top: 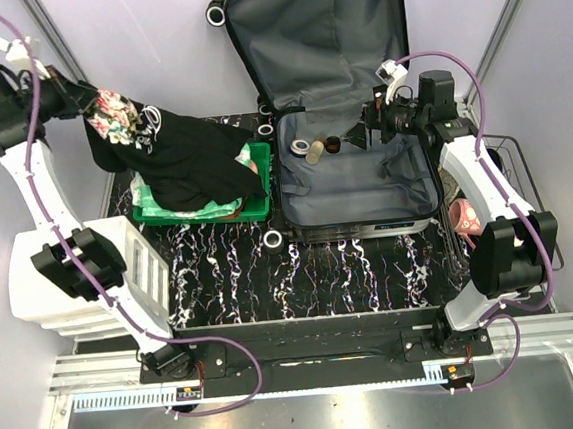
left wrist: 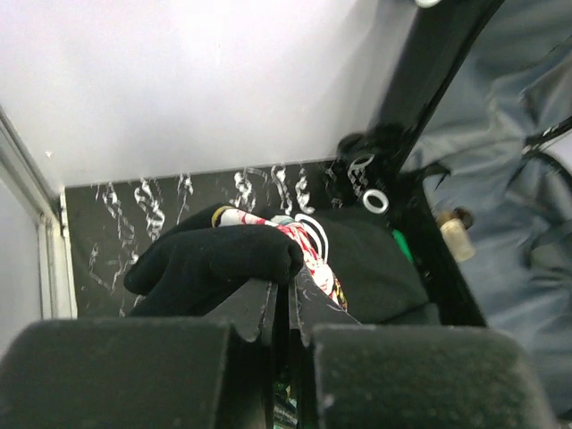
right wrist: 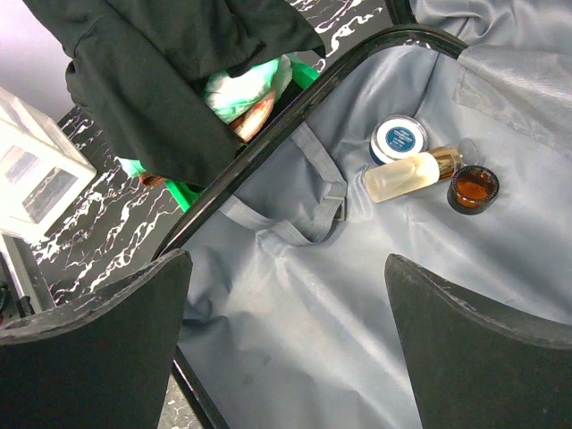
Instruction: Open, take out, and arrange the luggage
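The luggage (top: 364, 183) lies open at centre right, its lid (top: 321, 31) leaning on the back wall and its grey lining showing. A blue-lidded jar (right wrist: 399, 138), a small bottle (right wrist: 402, 177) and an amber jar (right wrist: 474, 187) rest in the base near a strap (right wrist: 304, 223). My right gripper (right wrist: 286, 268) hovers open over the lining with nothing between its fingers. At the upper left, my raised left gripper (top: 87, 109) is shut on a black garment (top: 186, 158) with a floral print. The garment drapes down onto the green bin (top: 258, 209).
A white drawer unit (top: 72, 283) stands at the left front. Folded clothes lie in the green bin under the garment. A wire rack (top: 523, 169) and a pink object (top: 464, 217) sit by the right arm. The luggage's white wheels (top: 274, 239) face the bin.
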Tool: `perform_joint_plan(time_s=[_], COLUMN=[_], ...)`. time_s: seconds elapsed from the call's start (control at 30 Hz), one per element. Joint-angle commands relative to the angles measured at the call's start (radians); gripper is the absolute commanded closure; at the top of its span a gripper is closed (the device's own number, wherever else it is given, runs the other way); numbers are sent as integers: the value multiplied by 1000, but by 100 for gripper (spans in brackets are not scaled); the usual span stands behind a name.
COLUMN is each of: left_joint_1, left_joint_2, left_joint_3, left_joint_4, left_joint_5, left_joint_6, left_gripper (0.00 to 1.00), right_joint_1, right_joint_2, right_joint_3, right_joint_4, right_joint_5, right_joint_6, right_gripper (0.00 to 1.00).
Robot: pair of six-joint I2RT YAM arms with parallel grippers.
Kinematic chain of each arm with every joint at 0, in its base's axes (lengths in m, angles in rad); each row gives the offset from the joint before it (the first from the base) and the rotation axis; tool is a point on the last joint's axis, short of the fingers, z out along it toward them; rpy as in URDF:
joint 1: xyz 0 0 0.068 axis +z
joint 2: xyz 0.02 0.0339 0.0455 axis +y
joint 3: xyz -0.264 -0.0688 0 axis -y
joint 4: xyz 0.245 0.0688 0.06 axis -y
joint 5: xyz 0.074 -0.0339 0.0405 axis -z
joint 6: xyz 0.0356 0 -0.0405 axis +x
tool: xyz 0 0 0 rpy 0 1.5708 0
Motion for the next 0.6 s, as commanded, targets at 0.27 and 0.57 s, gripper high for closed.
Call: perform_joint_plan(time_s=[0.27,0.57], left_joint_1=[-438,-526], left_joint_2=[-114,-50], left_joint_3=[-320,-326], left_joint_4=[-190,-281], left_joint_5=[-598,-515], left_joint_6=[583,557], left_gripper=[99,49], right_joint_1=[5,7], right_joint_2=[7,-25], right_joint_3=[24,-12], right_joint_4=[9,9], right_joint_5=[-49,-34], right_joint_6=[11,-4], right_gripper=[0,0])
